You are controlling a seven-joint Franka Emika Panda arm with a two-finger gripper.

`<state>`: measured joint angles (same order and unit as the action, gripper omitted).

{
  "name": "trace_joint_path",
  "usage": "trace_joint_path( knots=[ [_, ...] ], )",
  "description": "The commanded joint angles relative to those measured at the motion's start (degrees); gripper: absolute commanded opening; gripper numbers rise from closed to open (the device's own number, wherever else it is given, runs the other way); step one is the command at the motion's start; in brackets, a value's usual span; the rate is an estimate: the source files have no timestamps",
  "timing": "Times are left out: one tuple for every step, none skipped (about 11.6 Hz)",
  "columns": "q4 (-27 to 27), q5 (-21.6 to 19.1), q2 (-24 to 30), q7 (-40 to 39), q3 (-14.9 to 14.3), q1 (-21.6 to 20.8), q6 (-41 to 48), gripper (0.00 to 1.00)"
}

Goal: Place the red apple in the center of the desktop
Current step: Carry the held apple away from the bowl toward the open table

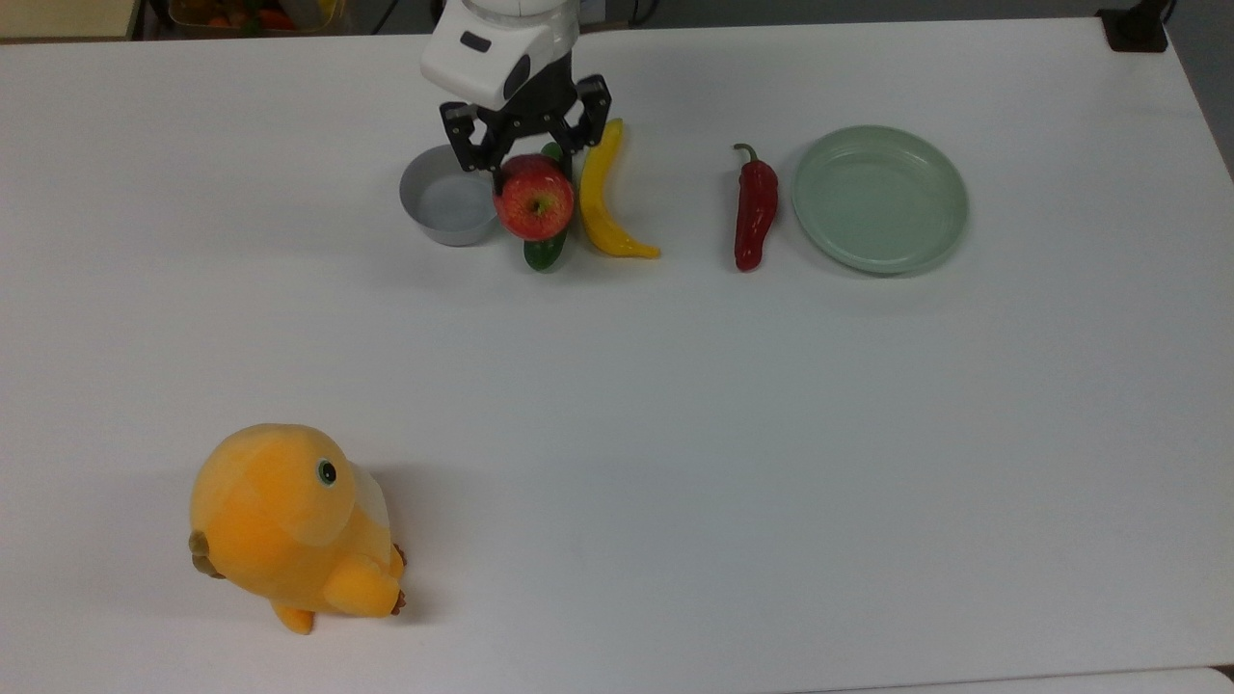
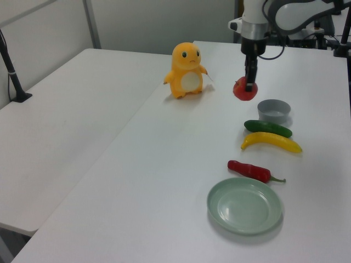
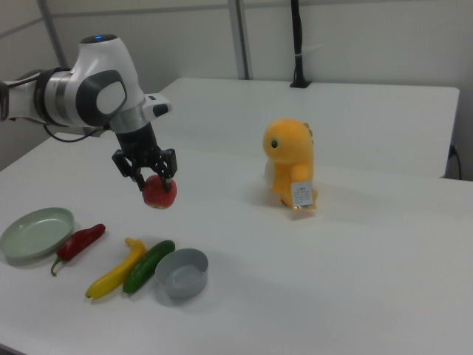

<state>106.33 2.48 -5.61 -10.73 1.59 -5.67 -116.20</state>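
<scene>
Colours on the white desktop (image 1: 675,463)

The red apple (image 1: 534,204) showed pale yellow streaks. The bowl (image 1: 445,207) was grey, the cucumber (image 2: 268,128) dark green, the banana (image 1: 600,198) yellow, the chili pepper (image 1: 755,210) glossy red, the plate (image 1: 879,200) pale green, the plush toy (image 1: 289,525) orange, and the gripper (image 1: 525,145) black under a white arm.

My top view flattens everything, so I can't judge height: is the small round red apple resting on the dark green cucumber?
Observer: No. In the right view the small round red apple hangs in the air, well above the dark green cucumber and the plain white desktop.
Operator: How deep is the grip?
Observer: In the right view, the black two-finger gripper is shut on the apple's upper part; most of the fruit hangs below it.
</scene>
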Motion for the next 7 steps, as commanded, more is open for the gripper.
trace_joint_path(
  knots=[
    [-7.4, -1.9, -7.4, 10.3, 0.6, -1.6, -0.9, 0.25],
    [-7.5, -1.7, -8.5, 12.6, 1.0, -2.1, -3.1, 0.25],
    [-7.5, -1.7, -10.2, 15.6, 1.4, -2.9, -5.5, 0.25],
    [-7.5, -1.7, -11.7, 19.7, 1.4, -3.5, -6.9, 0.25],
    [-7.9, -1.6, -13.1, 23.5, 1.4, -4.4, -8.7, 0.25],
    [-8.1, -1.5, -14.3, 25.9, 1.4, -5.4, -10.5, 0.25],
    [-8.2, -1.1, -15.3, 27.3, 1.4, -6.4, -11.6, 0.25]
  ],
)
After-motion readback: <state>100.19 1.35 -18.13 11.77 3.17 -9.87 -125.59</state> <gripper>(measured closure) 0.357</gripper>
